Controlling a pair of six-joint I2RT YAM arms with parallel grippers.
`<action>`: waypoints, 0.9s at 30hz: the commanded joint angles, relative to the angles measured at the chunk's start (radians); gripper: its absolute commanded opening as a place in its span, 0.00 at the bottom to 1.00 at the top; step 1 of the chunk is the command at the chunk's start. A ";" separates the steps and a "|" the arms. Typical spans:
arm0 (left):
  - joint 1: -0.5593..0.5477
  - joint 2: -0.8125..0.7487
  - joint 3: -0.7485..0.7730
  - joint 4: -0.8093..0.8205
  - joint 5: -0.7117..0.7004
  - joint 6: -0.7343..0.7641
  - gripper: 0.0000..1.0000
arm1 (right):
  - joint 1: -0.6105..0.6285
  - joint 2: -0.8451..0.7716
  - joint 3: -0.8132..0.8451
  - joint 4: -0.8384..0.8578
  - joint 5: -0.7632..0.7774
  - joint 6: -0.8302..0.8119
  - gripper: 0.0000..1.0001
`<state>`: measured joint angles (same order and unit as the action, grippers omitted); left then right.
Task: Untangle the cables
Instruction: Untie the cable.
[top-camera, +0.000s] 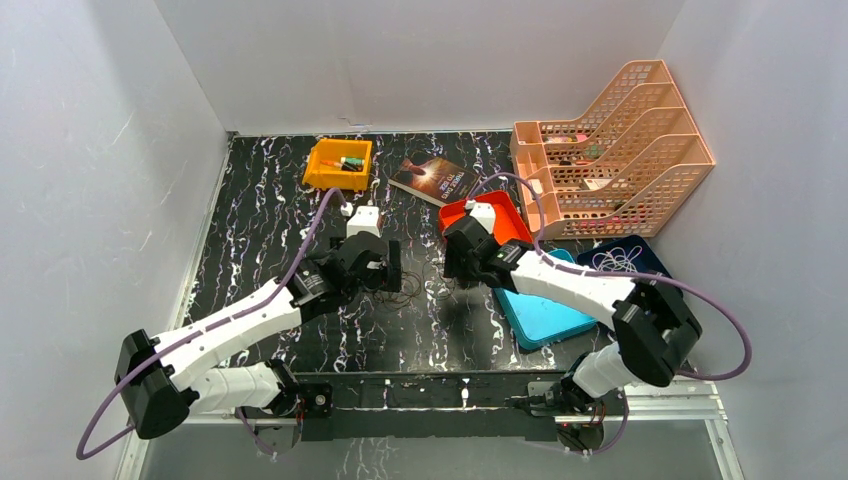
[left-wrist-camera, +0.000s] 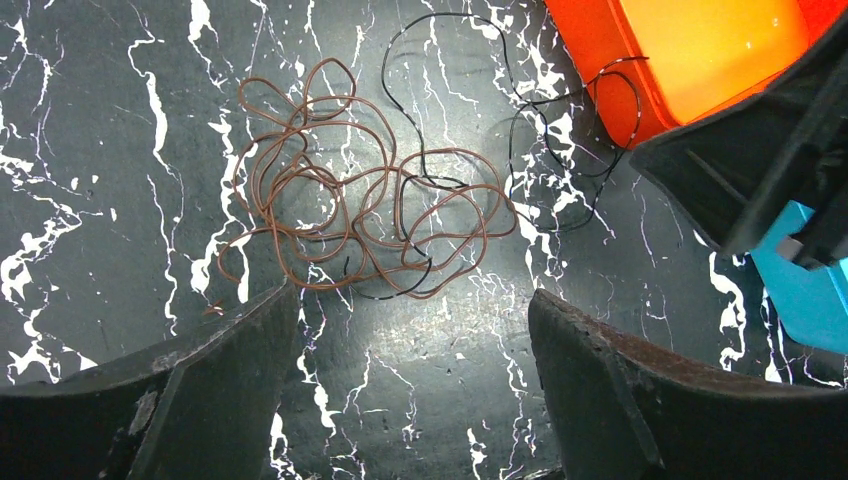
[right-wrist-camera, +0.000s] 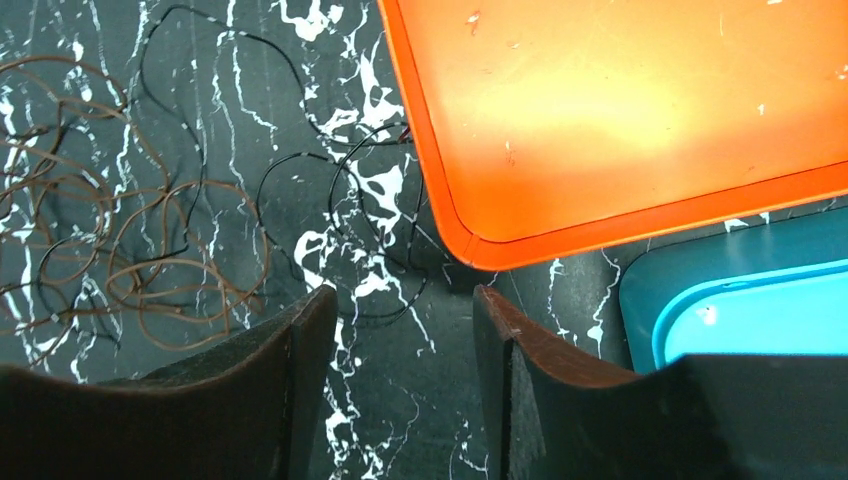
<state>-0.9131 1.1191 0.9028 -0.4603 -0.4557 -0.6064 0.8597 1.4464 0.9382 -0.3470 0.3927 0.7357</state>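
The cables lie in a loose tangle on the black marbled table between my two grippers (top-camera: 402, 290). Thin brown loops (left-wrist-camera: 350, 205) make up the bulk, and a black cord (left-wrist-camera: 520, 130) strays off toward the orange tray (left-wrist-camera: 690, 50). My left gripper (left-wrist-camera: 412, 300) hovers open just short of the brown loops, with only bare table between its fingers. My right gripper (right-wrist-camera: 400, 300) is open over the black cord (right-wrist-camera: 340, 200), whose nearest loop lies on the table right at its fingertips. A whitish cord (top-camera: 618, 260) lies apart, coiled on a dark blue pad.
The orange tray (right-wrist-camera: 620, 110) sits right beside the right gripper, and a teal tray (right-wrist-camera: 740, 300) lies nearer to me. At the back stand a yellow bin (top-camera: 338, 163), a book (top-camera: 433, 178) and a peach file rack (top-camera: 610, 150). White walls enclose the table.
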 joint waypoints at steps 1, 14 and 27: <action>-0.003 -0.040 0.002 -0.009 -0.021 0.021 0.84 | 0.007 0.036 -0.011 0.089 0.054 0.048 0.59; -0.003 -0.059 0.001 -0.009 -0.030 0.044 0.84 | 0.006 0.166 -0.002 0.156 0.100 0.046 0.33; -0.003 -0.221 -0.093 0.121 -0.078 0.117 0.90 | 0.032 -0.082 -0.050 0.245 -0.032 -0.145 0.00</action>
<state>-0.9131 0.9657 0.8387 -0.4206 -0.4957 -0.5362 0.8833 1.4967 0.8589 -0.1635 0.4168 0.6750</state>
